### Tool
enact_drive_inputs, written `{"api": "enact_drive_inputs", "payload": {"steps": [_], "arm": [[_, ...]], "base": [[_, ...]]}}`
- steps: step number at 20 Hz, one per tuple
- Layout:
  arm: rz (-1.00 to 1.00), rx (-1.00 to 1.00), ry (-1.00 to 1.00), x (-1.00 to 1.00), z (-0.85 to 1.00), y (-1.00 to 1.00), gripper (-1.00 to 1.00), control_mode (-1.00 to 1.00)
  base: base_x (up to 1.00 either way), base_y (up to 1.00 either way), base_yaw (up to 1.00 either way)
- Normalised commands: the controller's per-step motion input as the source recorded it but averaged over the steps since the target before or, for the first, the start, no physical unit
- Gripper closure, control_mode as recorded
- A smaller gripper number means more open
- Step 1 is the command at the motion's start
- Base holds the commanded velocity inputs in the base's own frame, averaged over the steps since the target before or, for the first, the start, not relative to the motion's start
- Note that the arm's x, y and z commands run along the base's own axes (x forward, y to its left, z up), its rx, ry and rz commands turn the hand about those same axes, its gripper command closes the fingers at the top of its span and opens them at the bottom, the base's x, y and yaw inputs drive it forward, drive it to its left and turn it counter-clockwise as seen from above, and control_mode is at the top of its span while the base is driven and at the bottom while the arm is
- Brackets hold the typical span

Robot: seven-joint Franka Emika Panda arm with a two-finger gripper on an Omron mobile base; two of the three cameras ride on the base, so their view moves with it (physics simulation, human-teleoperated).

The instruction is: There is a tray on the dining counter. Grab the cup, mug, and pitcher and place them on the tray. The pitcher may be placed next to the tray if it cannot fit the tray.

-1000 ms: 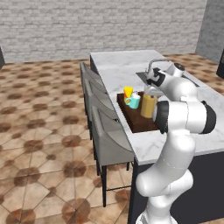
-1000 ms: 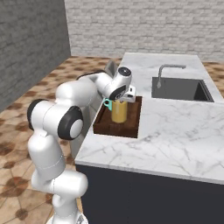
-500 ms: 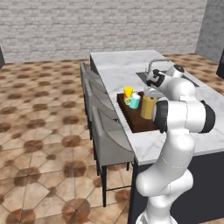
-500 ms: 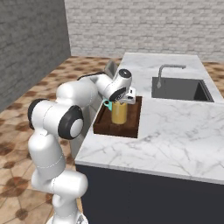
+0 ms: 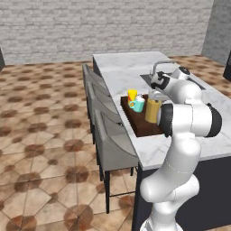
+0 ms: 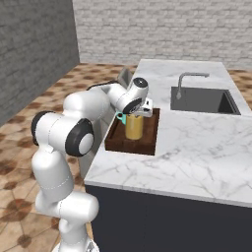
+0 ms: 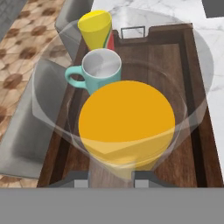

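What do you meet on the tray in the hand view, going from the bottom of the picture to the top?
On the tray: pitcher → mug → cup.

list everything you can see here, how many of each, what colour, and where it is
dark brown wooden rectangular tray: one, brown, near edge of the counter
bright yellow handleless cup: one, yellow, on the tray's far end
teal mug with side handle: one, teal, on the tray beside the cup
tall clear glass pitcher: one, amber-orange, on the tray in front of the mug
white marble counter: one, white
sink with metal faucet: one, dark basin, set in the counter
grey stools: three, along the counter
robot arm: one, white
gripper: one, at the pitcher's rim
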Motion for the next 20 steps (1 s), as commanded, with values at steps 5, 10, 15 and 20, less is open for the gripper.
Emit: {"api": "enact_drive_inputs", "payload": {"steps": [5,10,15,20], "arm": [[0.00,0.00,0.00,0.00,0.00,0.00,1.00,-1.00],[0.00,0.00,0.00,0.00,0.00,0.00,1.00,-1.00],[0.00,0.00,0.00,0.00,0.00,0.00,1.00,-1.00],[0.00,0.00,0.00,0.00,0.00,0.00,-1.00,-1.00]], "base": [[0.00,0.00,0.00],[0.00,0.00,0.00],[0.00,0.00,0.00],[0.00,0.00,0.00]]}}
